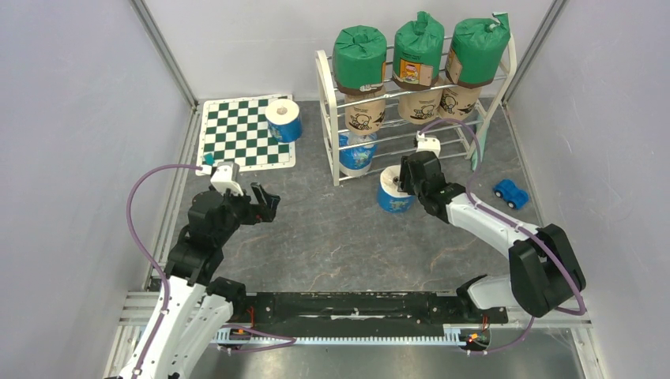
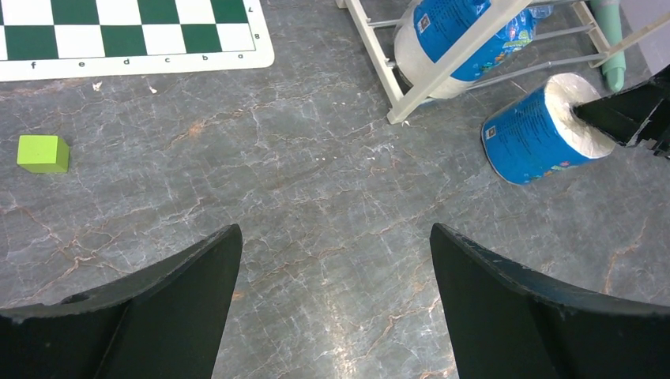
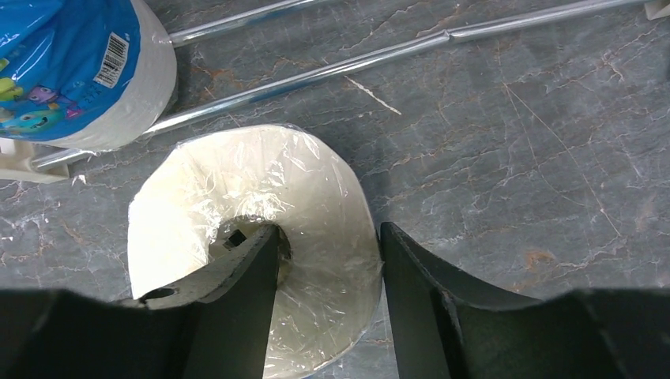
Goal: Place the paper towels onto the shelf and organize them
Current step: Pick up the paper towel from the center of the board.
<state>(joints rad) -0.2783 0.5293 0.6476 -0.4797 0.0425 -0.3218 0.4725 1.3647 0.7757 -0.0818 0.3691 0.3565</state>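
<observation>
a: grey marbled table (image 1: 332, 237), white walls round it. where's the roll we want?
b: straight under the right gripper (image 3: 328, 237). a blue-wrapped roll (image 3: 237, 181) stands on end on the tabletop, just short of the shelf (image 1: 328, 103) that rises beyond the fingertips.
a: and the jaws?
b: one finger is down the core, the other against the outer face, and the roll's wall fills the gap between them — clamped on it, by the look. how firmly, i can't tell.
a: good place to take it?
b: i'd judge so. it's light and soft, and the film wrap looks slick. a pinch across the whole girth would squash or slip, while the wall beside the core gives something stiffer to bite.
a: where should it go?
b: ahead and a little to the tool's left, the bottom tier holds a second blue roll (image 1: 355, 151) with bare rods beside it. green rolls (image 1: 359, 55) and tan rolls (image 1: 366, 114) fill the tiers above.
a: the other arm?
b: the left gripper (image 2: 333, 229) is spread wide over bare table, holding nothing — a third blue roll (image 1: 283, 120) sits on the chessboard mat (image 1: 237, 134), out ahead of it.
</observation>
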